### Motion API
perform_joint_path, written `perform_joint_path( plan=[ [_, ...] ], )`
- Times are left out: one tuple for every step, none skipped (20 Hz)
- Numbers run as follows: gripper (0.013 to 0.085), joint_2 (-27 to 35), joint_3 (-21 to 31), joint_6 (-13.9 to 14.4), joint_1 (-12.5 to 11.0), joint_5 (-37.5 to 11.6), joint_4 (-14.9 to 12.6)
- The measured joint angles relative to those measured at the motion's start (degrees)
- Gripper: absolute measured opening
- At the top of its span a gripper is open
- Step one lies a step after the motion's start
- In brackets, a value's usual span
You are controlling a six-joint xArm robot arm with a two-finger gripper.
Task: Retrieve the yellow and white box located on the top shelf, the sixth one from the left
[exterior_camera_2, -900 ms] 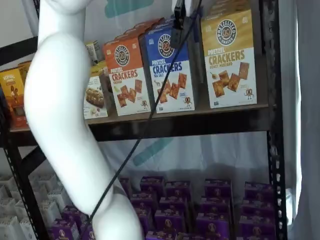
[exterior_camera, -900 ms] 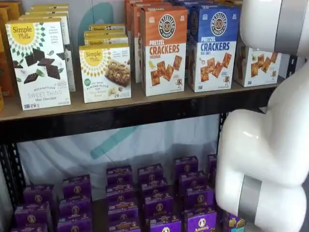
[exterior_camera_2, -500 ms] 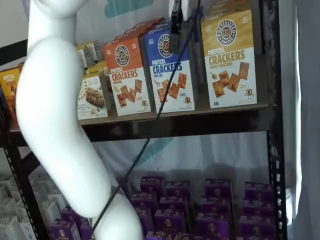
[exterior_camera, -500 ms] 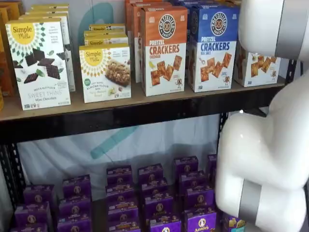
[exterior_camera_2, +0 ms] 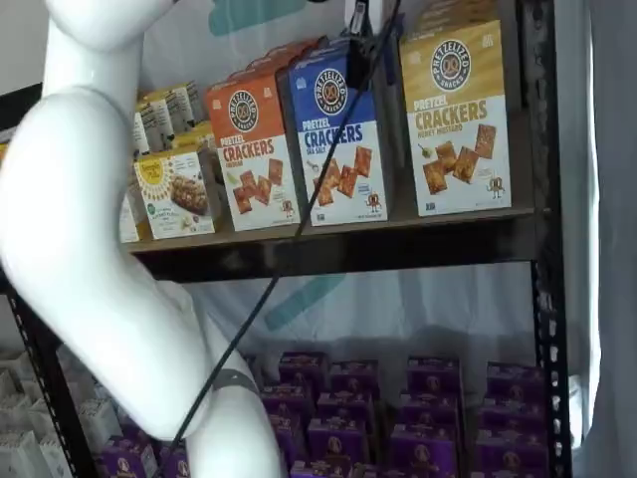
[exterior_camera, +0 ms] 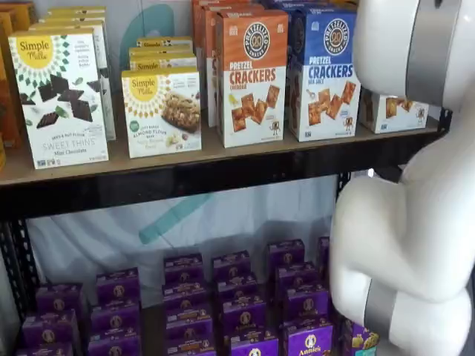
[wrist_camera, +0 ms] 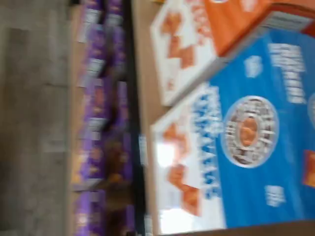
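The yellow and white box (exterior_camera_2: 456,119) stands at the right end of the top shelf (exterior_camera_2: 398,224), to the right of a blue cracker box (exterior_camera_2: 336,139). In a shelf view only its white lower part (exterior_camera: 393,111) shows, behind my white arm. My gripper (exterior_camera_2: 359,35) hangs from the view's top edge with its cable, in front of the blue box's upper right corner and left of the yellow and white box. No gap between the fingers can be made out. The wrist view is blurred and shows the blue box (wrist_camera: 251,147) close up, not the yellow one.
An orange cracker box (exterior_camera: 251,78) and white Simple Mills boxes (exterior_camera: 59,96) stand further left on the top shelf (exterior_camera: 223,156). Small purple boxes (exterior_camera: 237,297) fill the lower level. My white arm (exterior_camera: 408,222) covers the right side. A black upright (exterior_camera_2: 542,199) stands right of the yellow and white box.
My arm's white links have swung left in both shelf views, uncovering more Simple Mills boxes in one and covering more of the yellow and white box in the other. The gripper stays near the blue box.
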Motion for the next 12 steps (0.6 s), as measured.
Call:
perform_joint_path(
  plan=[
    [0.0850,-0.7,1.2,-0.5,-0.4,-2.2,1.2],
    [0.0850,-1.3,2.3,-1.2,-0.8,-4.8,2.4],
    [0.0850,-1.6,2.9,-1.6,-0.9,-6.3,2.9],
    [0.0850,-1.7,3.3,-2.1,-0.8,-7.8,3.2],
    [0.0850,-1.8,3.7,-2.7,-0.7,-9.5,3.3],
    [0.0850,-1.8,4.0,-3.1,-0.5,-10.6,3.2],
    [0.0850,-2.0,4.4,-3.7,-0.2,-12.2,3.1],
    [0.0850,-2.1,5.0,-4.3,0.2,-13.9,2.9],
    [0.0850,-2.1,5.3,-4.9,0.6,-15.3,2.6],
    [0.0850,-2.0,5.6,-5.4,1.1,-16.8,2.1],
    [0.0850,-1.8,5.6,-5.7,1.4,-17.6,1.6],
    [0.0850,-1.4,5.3,-5.9,1.9,-18.2,0.8]
  ],
)
